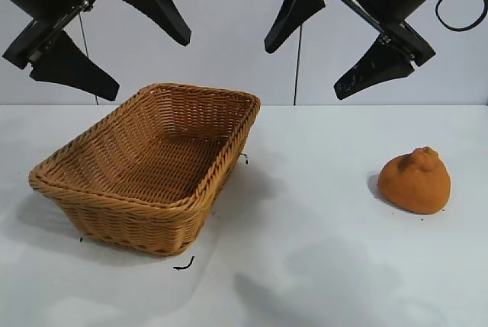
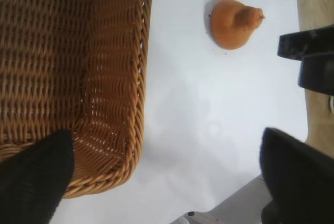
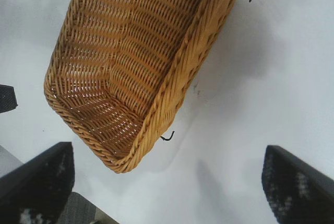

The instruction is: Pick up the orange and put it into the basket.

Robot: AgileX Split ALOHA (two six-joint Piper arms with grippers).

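The orange [image 1: 415, 181] is sitting on the white counter [image 1: 320, 251], well apart from the basket [image 1: 114, 213] and off to its right as I'm facing the arms. The basket is lying empty on the counter's left half. Both arms are hanging high above: the left gripper [image 1: 114, 33] is hovering over the basket, the right gripper [image 1: 324, 41] above the stretch between basket and orange. Both are holding their jaws wide apart, gripping nothing.
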